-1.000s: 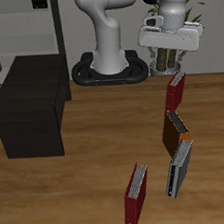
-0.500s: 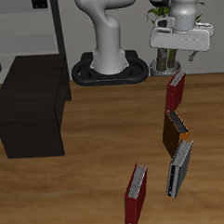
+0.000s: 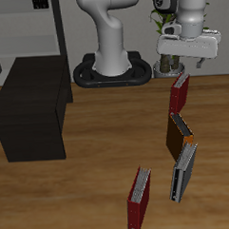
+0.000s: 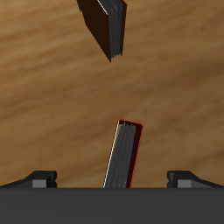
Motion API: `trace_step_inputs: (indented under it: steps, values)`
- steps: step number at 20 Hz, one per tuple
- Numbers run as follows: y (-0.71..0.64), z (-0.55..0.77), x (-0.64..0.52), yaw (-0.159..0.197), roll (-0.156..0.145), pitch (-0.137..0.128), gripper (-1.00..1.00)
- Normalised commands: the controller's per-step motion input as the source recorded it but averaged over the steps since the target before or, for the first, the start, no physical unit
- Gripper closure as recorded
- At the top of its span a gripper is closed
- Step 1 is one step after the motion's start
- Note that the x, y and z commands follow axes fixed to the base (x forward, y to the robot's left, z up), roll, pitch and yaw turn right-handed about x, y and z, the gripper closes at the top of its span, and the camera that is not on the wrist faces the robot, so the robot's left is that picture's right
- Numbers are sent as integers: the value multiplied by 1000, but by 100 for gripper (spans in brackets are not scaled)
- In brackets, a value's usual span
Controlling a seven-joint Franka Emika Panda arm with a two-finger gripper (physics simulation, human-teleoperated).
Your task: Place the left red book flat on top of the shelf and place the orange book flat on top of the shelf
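The left red book [image 3: 180, 94] stands on edge on the wooden table, its pale page edge up in the wrist view [image 4: 122, 156]. My gripper [image 3: 184, 67] hangs open just above it, and the fingers [image 4: 39, 178] are spread wide to either side of the book without touching it. The orange book [image 3: 179, 134] stands on edge a little nearer the table's front edge, and the wrist view shows its dark face [image 4: 109, 24]. The black shelf [image 3: 30, 109] sits far across the table with nothing on its flat top.
A grey-and-dark slim book [image 3: 183, 170] stands just in front of the orange book. A darker crimson book [image 3: 140, 199] stands near the front edge. Tall grey shelving [image 3: 26, 31] rises behind the black shelf. A potted plant [image 3: 161, 28] stands behind the gripper.
The gripper has moved sideways, away from the robot's base, and slightly down, ending over the left red book. The books have not moved.
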Motion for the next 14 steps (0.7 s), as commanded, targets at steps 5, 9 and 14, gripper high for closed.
trace_step_inputs:
  steps: [5, 9, 14]
  values:
    - [0, -156, 113, 6, 4, 21, -100]
    - [-55, -169, 134, 4, -8, 27, -100]
    - [-90, -323, 148, 4, -25, 57, -100]
